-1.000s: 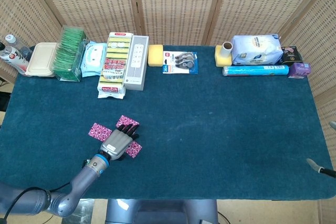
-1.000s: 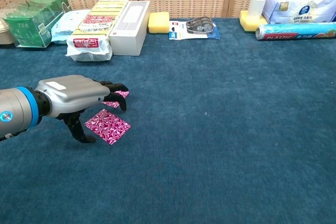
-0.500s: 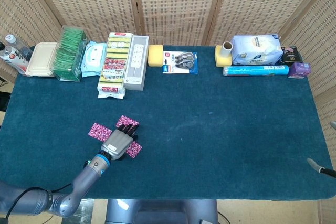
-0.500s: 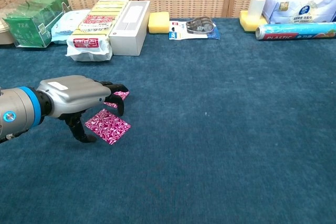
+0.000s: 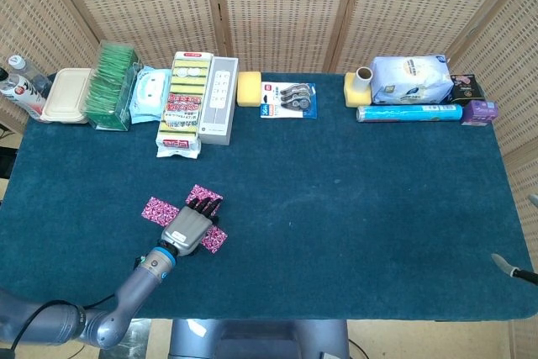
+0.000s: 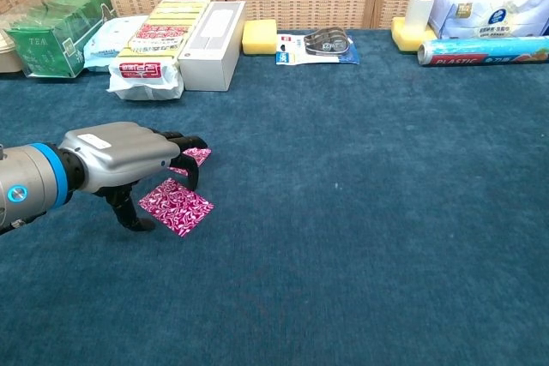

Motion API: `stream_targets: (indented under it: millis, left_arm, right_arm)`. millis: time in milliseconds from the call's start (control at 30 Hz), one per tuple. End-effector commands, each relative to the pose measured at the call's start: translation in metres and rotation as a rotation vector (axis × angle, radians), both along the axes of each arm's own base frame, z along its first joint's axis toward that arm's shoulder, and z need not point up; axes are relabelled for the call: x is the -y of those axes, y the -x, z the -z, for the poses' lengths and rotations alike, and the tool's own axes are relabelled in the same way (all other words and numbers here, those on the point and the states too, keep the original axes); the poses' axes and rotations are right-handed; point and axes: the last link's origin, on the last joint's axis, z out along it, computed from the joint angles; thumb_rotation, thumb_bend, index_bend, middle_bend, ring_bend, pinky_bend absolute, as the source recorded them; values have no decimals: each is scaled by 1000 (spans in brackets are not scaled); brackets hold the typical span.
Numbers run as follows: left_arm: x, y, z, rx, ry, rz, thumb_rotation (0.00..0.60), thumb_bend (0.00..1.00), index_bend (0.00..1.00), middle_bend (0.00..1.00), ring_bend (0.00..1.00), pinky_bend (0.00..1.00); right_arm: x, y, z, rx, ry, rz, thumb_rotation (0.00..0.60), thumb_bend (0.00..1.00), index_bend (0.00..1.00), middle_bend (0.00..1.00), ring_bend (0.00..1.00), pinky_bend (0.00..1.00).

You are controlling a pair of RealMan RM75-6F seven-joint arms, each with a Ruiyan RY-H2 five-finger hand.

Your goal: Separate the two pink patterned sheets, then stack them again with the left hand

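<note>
- Desk (image 5: pixel 353 199) w/ dark teal felt top
- Woven wicker screen panels (image 5: pixel 277 6) w/ wood frames behind desk; even light, no hard shadows

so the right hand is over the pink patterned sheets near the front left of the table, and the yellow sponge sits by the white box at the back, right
Not quite: it is the left hand over the pink patterned sheets, as the head view shows. The rest holds: the sheets lie near the front left of the table, and the yellow sponge sits by the white box at the back.

green box (image 6: pixel 47 32): "TEA" | blue roll (image 6: pixel 483 51): "PLASTIC" | other pkg txt prob too small to read
</note>
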Motion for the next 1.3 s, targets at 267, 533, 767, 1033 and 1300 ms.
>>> stream_targets:
  millis: [267, 533, 767, 1033, 1300]
  left_arm:
    - [1, -2, 3, -3, -11, 3, 600, 260, 376, 0, 0, 101]
    - [0, -2, -2, 1, -21, -6, 600, 262, 386, 0, 0, 101]
    - [-1, -3, -13, 22, -29, -29, 600, 261, 385, 0, 0, 101]
    - [-11, 1, -40, 63, -76, -86, 600, 261, 386, 0, 0, 101]
    - [-25, 24, -56, 70, -104, -174, 600, 262, 386, 0, 0, 101]
  right_arm:
    - [0, 1, -1, 1, 8, 1, 600, 0, 115, 0, 0, 25]
    - [0, 1, -2, 1, 4, 2, 600, 0, 114, 0, 0, 25]
    - [-1, 1, -1, -1, 3, 0, 600, 0, 114, 0, 0, 24]
    - [0, 0, 1, -2, -4, -3, 600, 0, 114, 0, 0, 25]
    - [0, -1, 2, -5, -8, -4, 600, 0, 114, 0, 0, 24]
